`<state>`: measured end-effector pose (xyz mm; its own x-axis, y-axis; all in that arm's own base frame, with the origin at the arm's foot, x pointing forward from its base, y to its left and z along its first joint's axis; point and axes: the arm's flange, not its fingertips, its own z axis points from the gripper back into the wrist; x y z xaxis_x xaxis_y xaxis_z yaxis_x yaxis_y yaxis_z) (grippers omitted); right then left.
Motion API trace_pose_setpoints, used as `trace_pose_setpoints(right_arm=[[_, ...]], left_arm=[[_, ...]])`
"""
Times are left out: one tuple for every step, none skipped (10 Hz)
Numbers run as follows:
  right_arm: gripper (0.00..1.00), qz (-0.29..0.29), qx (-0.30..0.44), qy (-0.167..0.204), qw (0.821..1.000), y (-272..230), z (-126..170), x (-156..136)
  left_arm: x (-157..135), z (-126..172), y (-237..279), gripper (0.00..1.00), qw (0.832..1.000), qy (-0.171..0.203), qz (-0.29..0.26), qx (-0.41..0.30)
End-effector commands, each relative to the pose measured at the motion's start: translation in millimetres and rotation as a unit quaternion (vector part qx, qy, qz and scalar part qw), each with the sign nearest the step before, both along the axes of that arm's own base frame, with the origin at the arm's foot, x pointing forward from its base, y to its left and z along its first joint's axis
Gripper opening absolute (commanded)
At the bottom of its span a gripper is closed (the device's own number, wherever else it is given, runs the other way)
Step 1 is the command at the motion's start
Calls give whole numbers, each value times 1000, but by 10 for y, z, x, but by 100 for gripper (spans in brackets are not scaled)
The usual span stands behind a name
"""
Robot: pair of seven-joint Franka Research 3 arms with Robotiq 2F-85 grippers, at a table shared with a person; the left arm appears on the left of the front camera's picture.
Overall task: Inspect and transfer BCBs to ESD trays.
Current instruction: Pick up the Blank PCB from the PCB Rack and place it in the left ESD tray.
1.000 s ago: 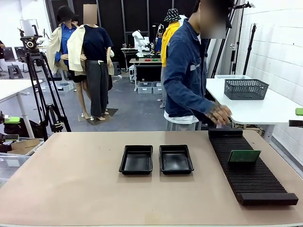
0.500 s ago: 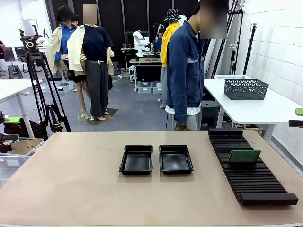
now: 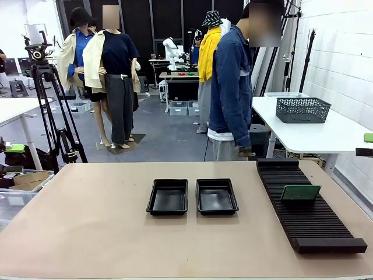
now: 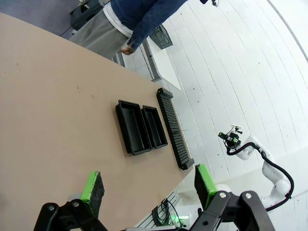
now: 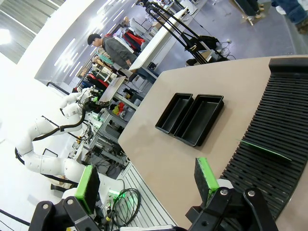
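Green BCB (image 3: 300, 192) stands in the ribbed rack (image 3: 317, 224); ESD trays (image 3: 168, 212) lie empty. Left gripper (image 4: 147, 186) and right gripper (image 5: 146, 183) gape, holding nothing. Pickup apparently not begun; next likely calls for pinching the board's top edge.

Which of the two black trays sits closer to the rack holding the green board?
The ESD tray on the robot's right, beside the slotted rack; its twin lies farther left.

Table (image 3: 87, 221) top matt tan, smooth. ESD trays (image 3: 168, 200) glossy black plastic. Rack (image 3: 312, 224) matt black, ribbed. BCB (image 3: 300, 192) smooth green board. Jacket (image 3: 230, 87) blue denim cloth. Basket (image 3: 302, 109) dark plastic mesh.
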<state>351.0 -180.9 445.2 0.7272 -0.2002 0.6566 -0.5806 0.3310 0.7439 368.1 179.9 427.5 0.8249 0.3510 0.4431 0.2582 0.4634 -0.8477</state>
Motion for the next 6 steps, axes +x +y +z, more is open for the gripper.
trace_pose_setpoints(right_arm=[[100, 6, 1, 3, 1000, -10, -17, -21], [100, 6, 1, 3, 1000, -10, -17, -21], [100, 0, 0, 0, 1000, 0, 0, 0], [100, 13, -40, 5, 999, 135, 94, 148], [100, 31, -77, 8, 997, 287, 185, 321], [100, 50, -107, 8, 993, 395, 245, 479]], left_arm=[[-7, 10, 8, 100, 1000, -2, 1, -9], [-7, 10, 8, 100, 1000, -2, 1, -9], [-7, 10, 8, 100, 1000, -2, 1, -9], [-7, 10, 8, 100, 1000, -2, 1, -9], [-7, 10, 8, 100, 1000, -2, 1, -9], [-7, 10, 8, 100, 1000, -2, 1, -9]])
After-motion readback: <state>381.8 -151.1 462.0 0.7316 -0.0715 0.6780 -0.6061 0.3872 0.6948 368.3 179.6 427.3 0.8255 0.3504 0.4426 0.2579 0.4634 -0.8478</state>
